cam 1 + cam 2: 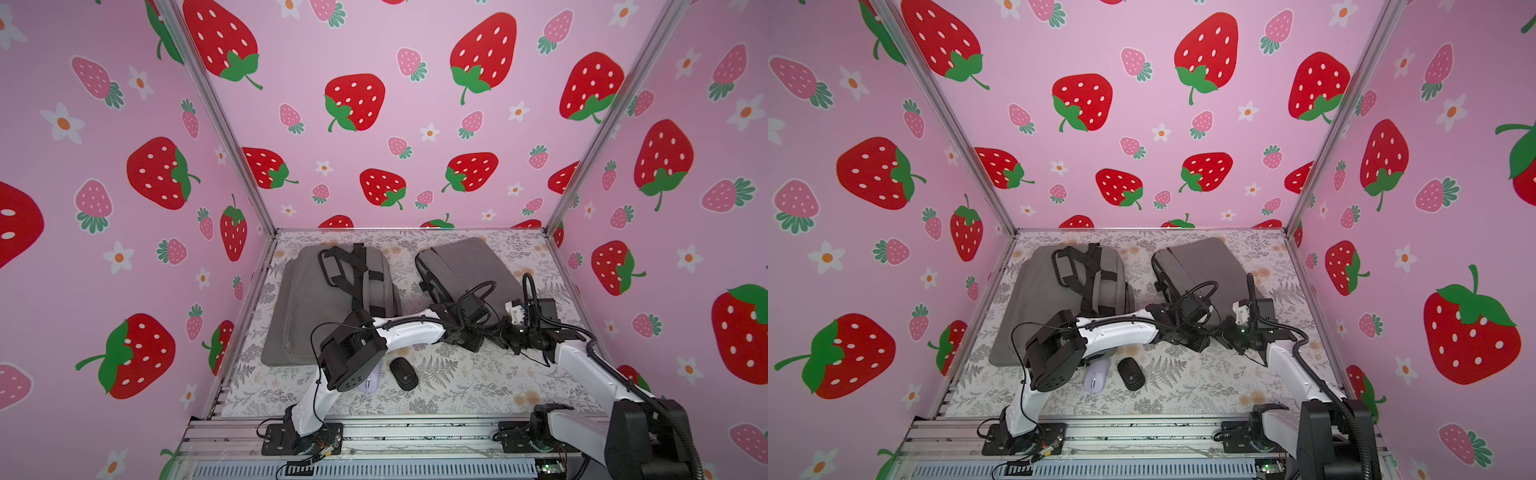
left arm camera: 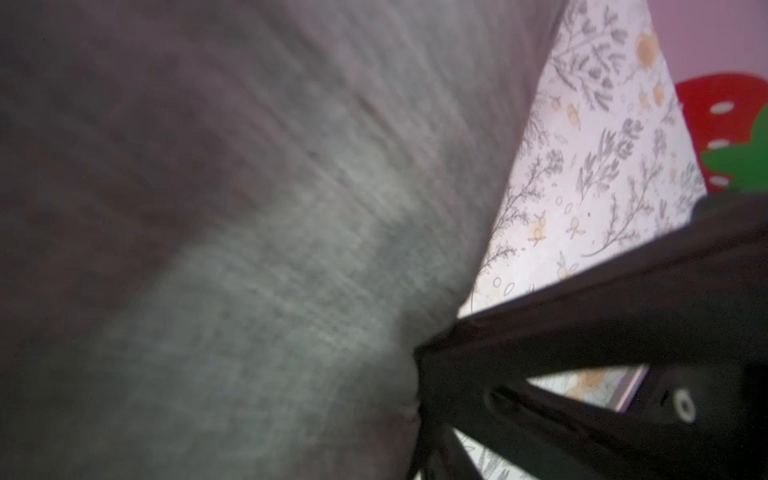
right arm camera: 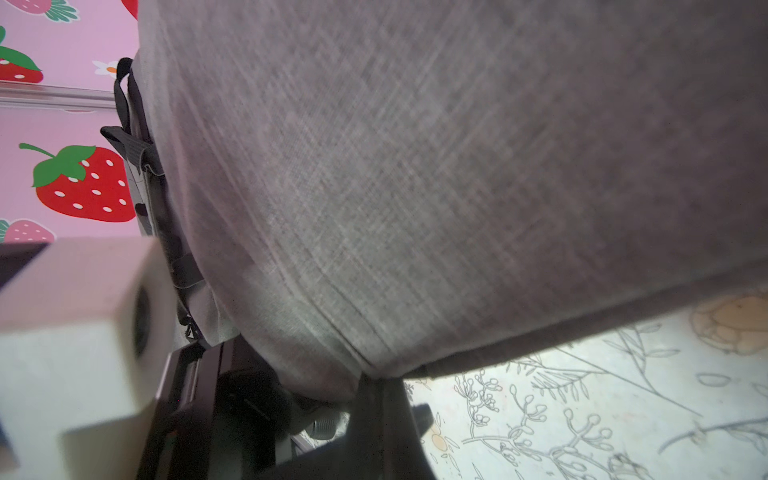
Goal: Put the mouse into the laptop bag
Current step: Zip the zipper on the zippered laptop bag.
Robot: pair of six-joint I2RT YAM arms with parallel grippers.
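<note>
1. The walls around the cell are pink, printed with strawberries and small flowers. The tabletop has a pale cover with grey leaves and orange blossoms.
2. Two grey bags lie at the far part of the tabletop. A backpack with black straps is on the left side, and the laptop bag is on the right side, apart from it.
3. The black mouse lies flat on the tabletop near the front, outside both bags and well apart from the laptop bag.
4. Just beside it, a lilac mouse also lies on the tabletop. In both top views the elbow of the left arm hides a part of it.
5. Both arms reach to the near edge of the laptop bag, and no tool is near either mouse.
6. The left tool is against the grey cloth of the bag in the left wrist view. That view is blurred, and I cannot tell how its jaws stand.
7. The right tool is pressed together at the near corner of the laptop bag. In the right wrist view the cloth runs to a point at its tips, so it seems to pinch the bag there, and that edge is raised over the tabletop.
</note>
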